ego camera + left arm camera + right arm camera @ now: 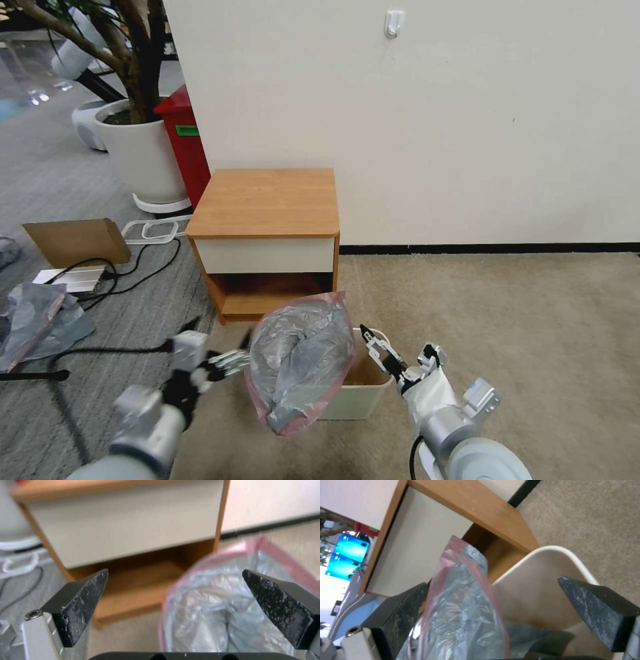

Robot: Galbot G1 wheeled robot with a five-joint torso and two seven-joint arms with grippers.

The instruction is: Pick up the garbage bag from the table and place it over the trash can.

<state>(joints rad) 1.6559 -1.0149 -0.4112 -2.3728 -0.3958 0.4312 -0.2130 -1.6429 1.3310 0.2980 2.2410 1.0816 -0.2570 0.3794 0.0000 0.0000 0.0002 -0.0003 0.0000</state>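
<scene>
Beige carpet runs up to a plain white wall, and against that wall stands the bench (pixel 267 203), its wooden top bare, white drawer front below and a shelf gap under that. Just in front of it on the carpet sits the trash can (pixel 363 393), cream-beige with a rolled rim.

Draped over the can's left side is the garbage bag (pixel 300 363): thin, crinkled, translucent grey plastic with a pink-red band around its mouth. It stands up bunched and puffed, its top corner rising to the level of the bench's shelf gap, while its lower edge hangs down outside the can's left front wall. The can's right half is uncovered, its inner wall showing.

The left pincer (pixel 233 360) reaches in from the left at the bag's edge; whether it touches the plastic cannot be told. In the left wrist view its fingers (pixel 80 605) are spread wide, with the bag lying beyond them toward one side. The right pincer (pixel 370 347) hovers over the can's right rim, just beside the bag. In the right wrist view its fingers (pixel 596 612) are also spread wide, the bag's pink-edged fold near one finger and the can's open interior between them.
</scene>
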